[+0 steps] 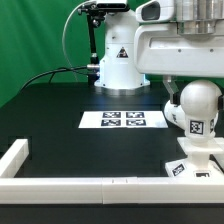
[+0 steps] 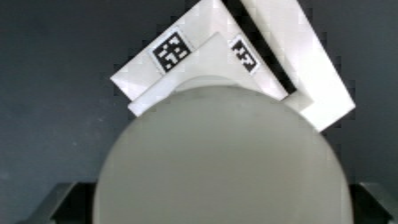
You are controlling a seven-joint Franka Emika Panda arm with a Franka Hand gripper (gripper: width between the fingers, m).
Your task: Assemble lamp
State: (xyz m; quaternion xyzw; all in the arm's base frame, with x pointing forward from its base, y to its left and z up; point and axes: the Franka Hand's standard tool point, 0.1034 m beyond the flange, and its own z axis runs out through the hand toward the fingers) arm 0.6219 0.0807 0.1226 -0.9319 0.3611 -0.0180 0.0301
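Observation:
The round white bulb (image 1: 198, 104) with a square tag stands upright over the blocky white base (image 1: 198, 160) at the exterior view's right, near the front fence. Its lower end meets the base's top; I cannot tell if it is seated. My gripper (image 1: 183, 90) comes down from the upper right and is shut on the bulb's upper part. In the wrist view the bulb (image 2: 221, 150) fills the space between my dark fingers (image 2: 64, 206), with the tagged base (image 2: 196, 55) beneath it. The shade is partly hidden behind the bulb.
The marker board (image 1: 122, 120) lies flat mid-table. A white fence (image 1: 60, 183) runs along the front edge and turns up at the exterior view's left. The arm's white pedestal (image 1: 118, 62) stands at the back.

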